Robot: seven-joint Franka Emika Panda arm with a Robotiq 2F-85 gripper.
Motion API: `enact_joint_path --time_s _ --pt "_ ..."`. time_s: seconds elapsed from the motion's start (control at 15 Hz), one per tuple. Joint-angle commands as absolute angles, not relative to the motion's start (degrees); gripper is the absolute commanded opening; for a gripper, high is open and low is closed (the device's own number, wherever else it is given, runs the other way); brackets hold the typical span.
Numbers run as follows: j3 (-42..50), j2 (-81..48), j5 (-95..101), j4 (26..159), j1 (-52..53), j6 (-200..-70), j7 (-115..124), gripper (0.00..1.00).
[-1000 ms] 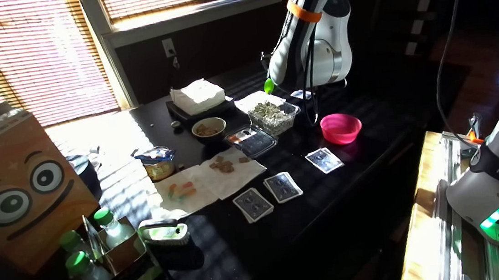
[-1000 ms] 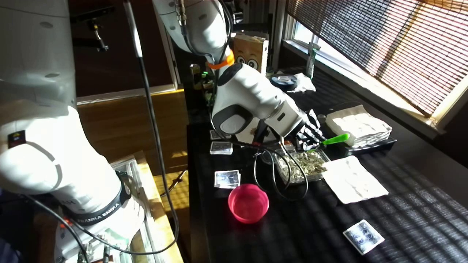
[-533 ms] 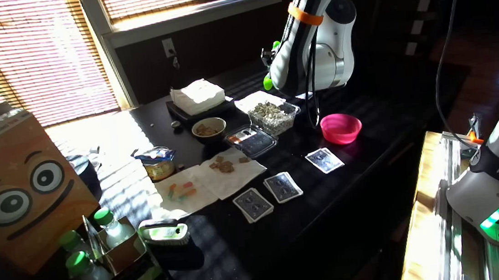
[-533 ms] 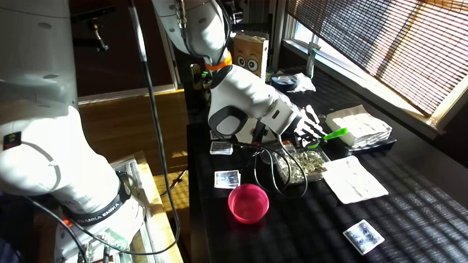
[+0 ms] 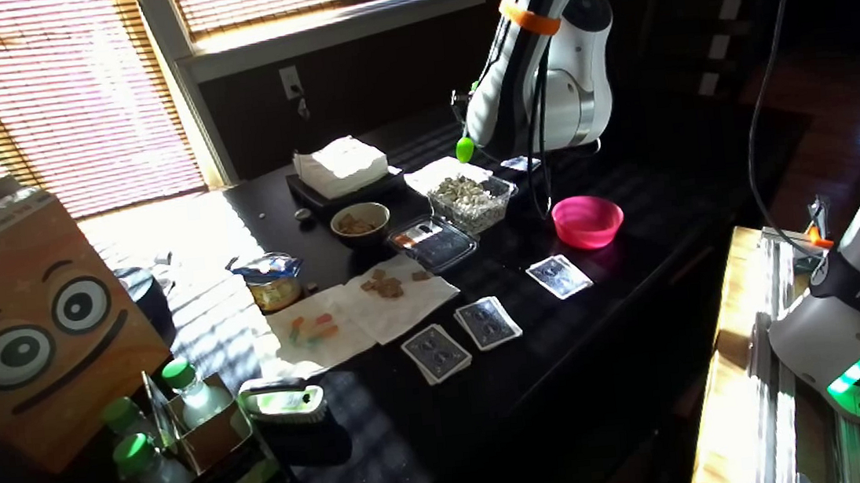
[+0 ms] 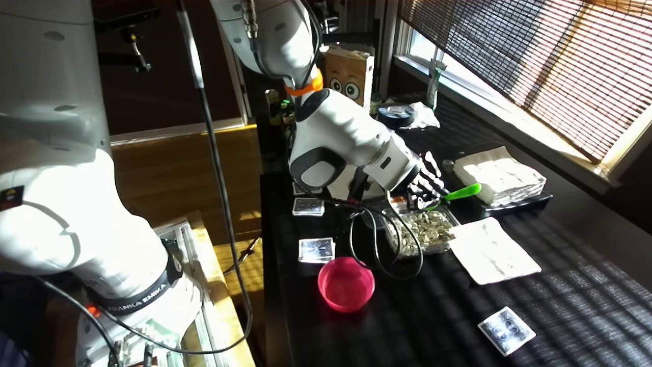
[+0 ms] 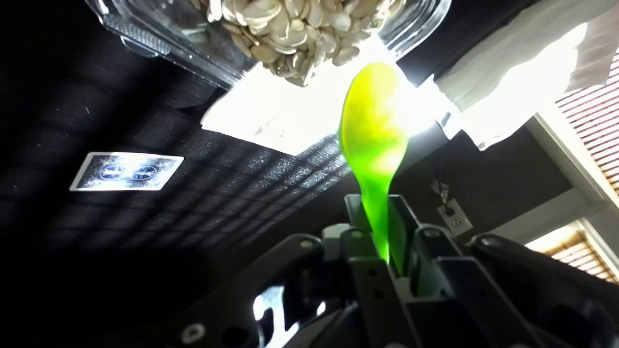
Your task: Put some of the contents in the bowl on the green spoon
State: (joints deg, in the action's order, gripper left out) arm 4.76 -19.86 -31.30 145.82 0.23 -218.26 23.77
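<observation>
Green and glossy, the spoon [image 7: 373, 121] is up off the table [image 6: 433, 326], its handle pinched in the gripper [image 7: 377, 208] — jaws drawn almost together on it — and its scoop near a clear container [image 5: 483, 217] of pale seeds [image 7: 290, 31]. In an exterior view, that container stands between a pink bowl [image 5: 590, 239] and a cream-lined bowl [image 5: 374, 212] holding brown pieces [image 5: 353, 225].

Bare table [image 6: 428, 318] between the pink bowl [image 6: 346, 302] and the lone card [image 6: 506, 330] leaves a free lane. In both exterior views cable loops [image 6: 376, 242] hang between pink bowl and tub [image 5: 481, 217], crowding that gap; the napkin stack [image 6: 499, 176] rises between the tub and the blind [image 6: 535, 61].
</observation>
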Motion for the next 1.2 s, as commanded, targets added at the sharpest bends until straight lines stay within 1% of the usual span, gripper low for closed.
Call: enact_joint_path --time_s 0.0,0.27,0.4,0.47,0.6,0.67,0.93,1.13 --pt "3.05 -10.43 -30.36 150.57 -2.19 -207.51 24.31 0.04" --pt "4.20 -3.09 -31.86 151.68 -2.19 -190.16 23.26 0.04" --pt "6.00 -1.14 -32.51 151.63 -1.63 -181.98 22.55 0.04" --pt "5.18 -0.33 -29.82 151.78 -3.71 -177.28 24.13 0.04" --pt "7.65 -0.66 -26.73 151.20 -2.84 -170.30 27.24 0.04" --pt "7.15 0.45 -26.98 150.67 -3.20 -166.11 27.20 0.04" --pt "5.90 2.19 -29.74 149.22 -3.60 -155.48 26.80 0.04" --pt "5.09 1.97 -29.92 148.71 -3.14 -151.69 32.63 0.04"
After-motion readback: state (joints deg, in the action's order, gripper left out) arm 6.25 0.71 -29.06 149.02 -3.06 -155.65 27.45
